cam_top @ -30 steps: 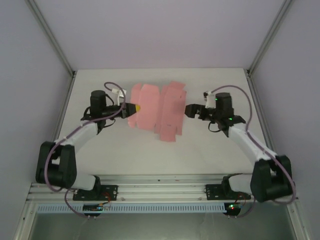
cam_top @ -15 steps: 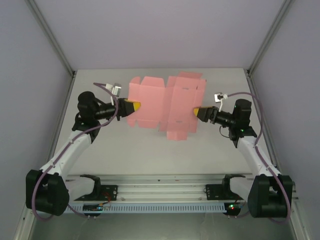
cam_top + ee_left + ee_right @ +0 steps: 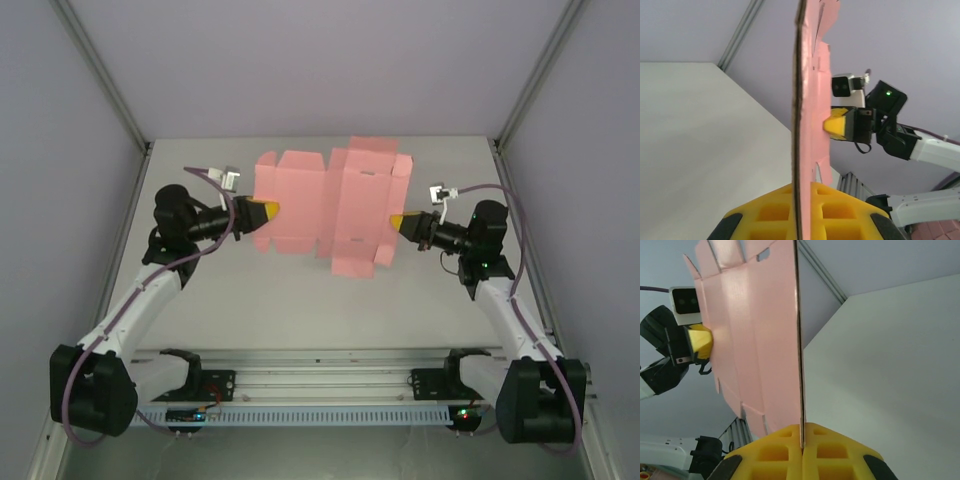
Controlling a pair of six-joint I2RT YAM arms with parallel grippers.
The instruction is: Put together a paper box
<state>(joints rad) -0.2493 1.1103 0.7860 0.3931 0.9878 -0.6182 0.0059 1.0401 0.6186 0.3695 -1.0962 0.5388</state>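
Observation:
The paper box (image 3: 325,205) is a flat salmon-pink die-cut sheet with flaps and creases, held up above the white table between both arms. My left gripper (image 3: 268,211) is shut on its left edge, and my right gripper (image 3: 398,222) is shut on its right edge. The left wrist view catches the sheet (image 3: 807,125) edge-on, running up from between the yellow pads (image 3: 840,212), with the right gripper's yellow tip beyond it. In the right wrist view the sheet (image 3: 755,340) rises from the closed pads (image 3: 785,450) and spreads left toward the other gripper.
The white table (image 3: 300,300) lies under the sheet, bounded by grey walls and metal corner posts (image 3: 105,80). An aluminium rail (image 3: 320,380) with both arm bases runs along the near edge.
Both arms lifted the sheet off the table and pulled outward, spreading it flat between them. In the last half second the sheet only levelled slightly.

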